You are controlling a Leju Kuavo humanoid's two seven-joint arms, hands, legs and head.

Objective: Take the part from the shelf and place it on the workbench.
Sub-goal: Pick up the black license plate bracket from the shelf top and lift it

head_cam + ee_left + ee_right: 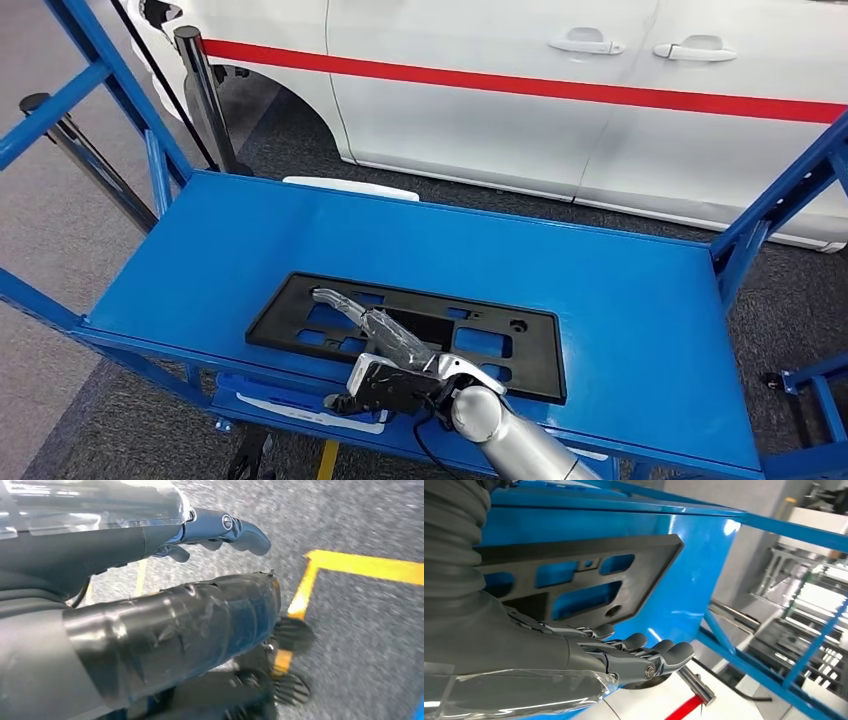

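Blue bench (620,300) with blue frame tubes, set beside a white car (560,100) bearing a red stripe. Black flat part (300,320), a frame with rectangular openings, lying flat on the bench near its front edge. Right hand (375,325) extended over the middle of the part, fingers (644,652) stretched out and slightly apart, gripping nothing; contact with the part cannot be told. Left hand (220,530) hanging above grey floor (360,630) near a yellow line (360,565), fingers loosely extended, holding nothing.
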